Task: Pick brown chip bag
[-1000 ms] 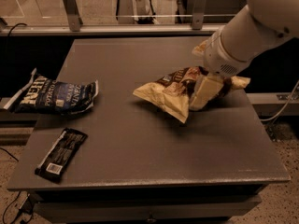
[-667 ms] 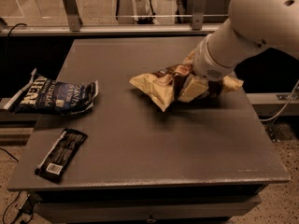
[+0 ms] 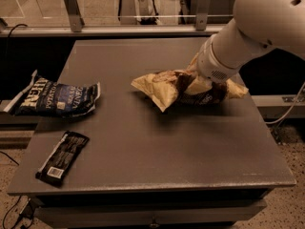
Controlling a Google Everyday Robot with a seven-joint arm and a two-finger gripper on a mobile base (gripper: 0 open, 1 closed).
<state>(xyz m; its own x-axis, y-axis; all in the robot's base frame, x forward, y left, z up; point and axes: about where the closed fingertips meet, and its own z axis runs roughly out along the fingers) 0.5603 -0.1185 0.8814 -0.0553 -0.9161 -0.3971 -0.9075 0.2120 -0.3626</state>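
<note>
The brown chip bag (image 3: 162, 86) is crinkled, with pale tan ends and a dark brown middle panel. It is right of centre on the dark grey table (image 3: 143, 147). My gripper (image 3: 199, 84) comes in from the upper right on the white arm (image 3: 248, 32). It is shut on the bag's middle. The bag's left end sticks out above the table and casts a shadow underneath. The arm's wrist hides part of the bag's right side.
A dark blue chip bag (image 3: 55, 98) with white lettering lies at the table's left edge. A small flat black wrapper (image 3: 62, 157) with a barcode lies near the front left corner. A metal rail and glass (image 3: 119, 23) run behind the table.
The arm and the brown chip bag have shifted left and slightly away from the table's front. The bag's left end has come up a little. The other two items have not moved.
</note>
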